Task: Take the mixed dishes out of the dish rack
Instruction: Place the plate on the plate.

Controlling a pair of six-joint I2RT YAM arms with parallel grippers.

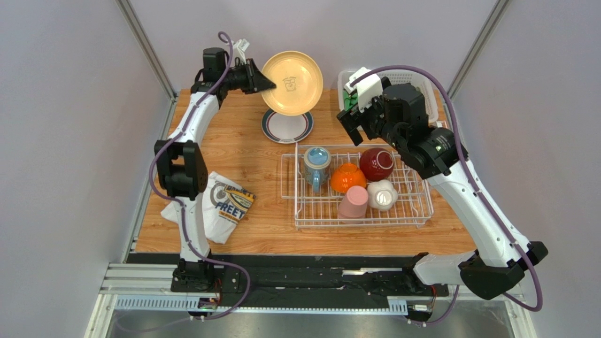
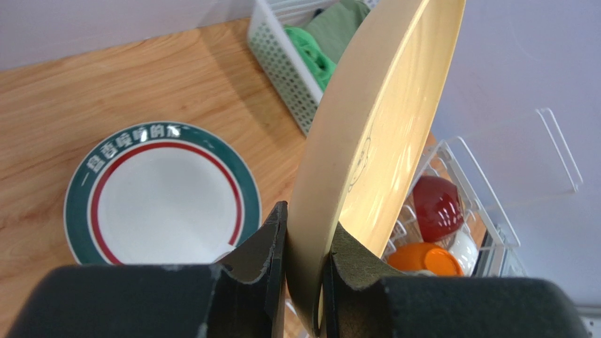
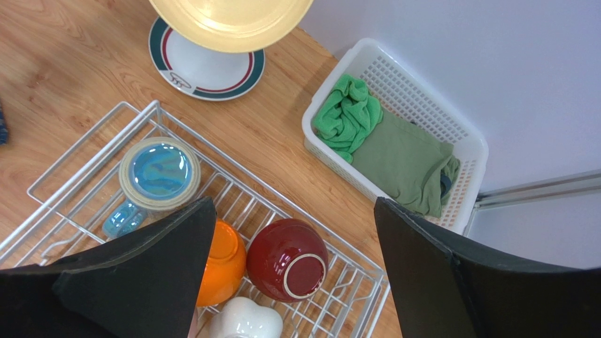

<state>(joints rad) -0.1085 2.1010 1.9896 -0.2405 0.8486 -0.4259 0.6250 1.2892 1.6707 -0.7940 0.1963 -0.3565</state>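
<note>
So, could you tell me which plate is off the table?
The tan plate, held on edge in the left claw; the green-rimmed plate lies flat on the table.

orange bowl (image 3: 227, 267): partly hidden | tan plate (image 3: 233, 17): top cut off

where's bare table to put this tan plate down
Bare wood lies between the T-shirt and the dish rack, and left of the striped plate. Crowded: the rack's middle around the red bowl, and the basket corner.

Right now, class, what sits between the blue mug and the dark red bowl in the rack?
The orange bowl, seen best in the top view.
</note>
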